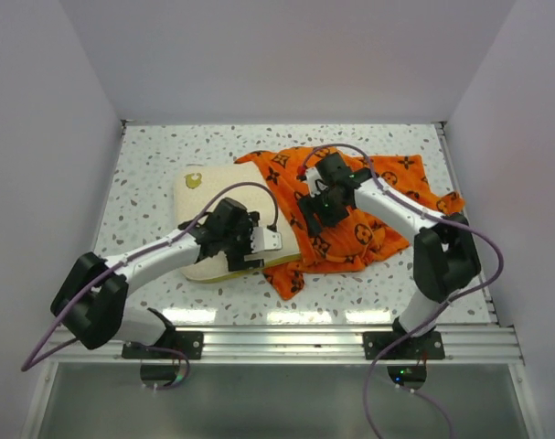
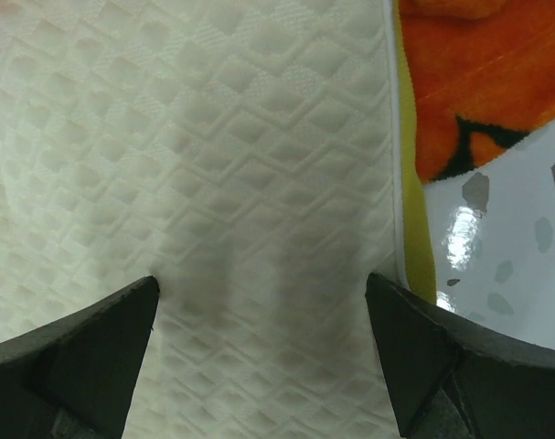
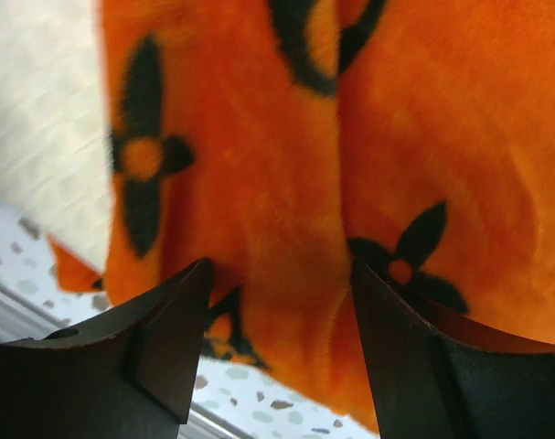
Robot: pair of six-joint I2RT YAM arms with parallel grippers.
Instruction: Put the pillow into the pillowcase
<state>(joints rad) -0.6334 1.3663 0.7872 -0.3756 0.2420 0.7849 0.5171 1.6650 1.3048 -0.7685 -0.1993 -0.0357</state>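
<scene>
Two arms share a white speckled table point(image 1: 149, 174) closed in by plain pale walls point(image 1: 259, 55) on three sides, with a metal rail point(image 1: 286, 340) along the near edge where both are bolted. My left arm point(image 1: 158, 261) reaches in low toward the middle, wrist bent down over the near right part of the pillow point(image 1: 213, 192); through its wrist camera the left jaws stand wide apart just above the quilted cream fabric point(image 2: 213, 155), holding nothing. My right arm point(image 1: 396, 206) folds back from its elbow and comes in toward the left, and the right jaws are parted over the pillowcase point(image 1: 387, 183), with orange plush and dark flower prints point(image 3: 259, 165) filling that view and nothing pinched between them. That pillow lies flat left of centre, a small gold emblem point(image 1: 194, 180) at its far left corner and its yellow edge band point(image 2: 412, 183) running alongside the orange cloth. Crumpled right of centre, the case touches the pillow's right side; whether any corner is tucked inside I cannot tell. Purple cables point(image 1: 259, 187) loop over both arms.
</scene>
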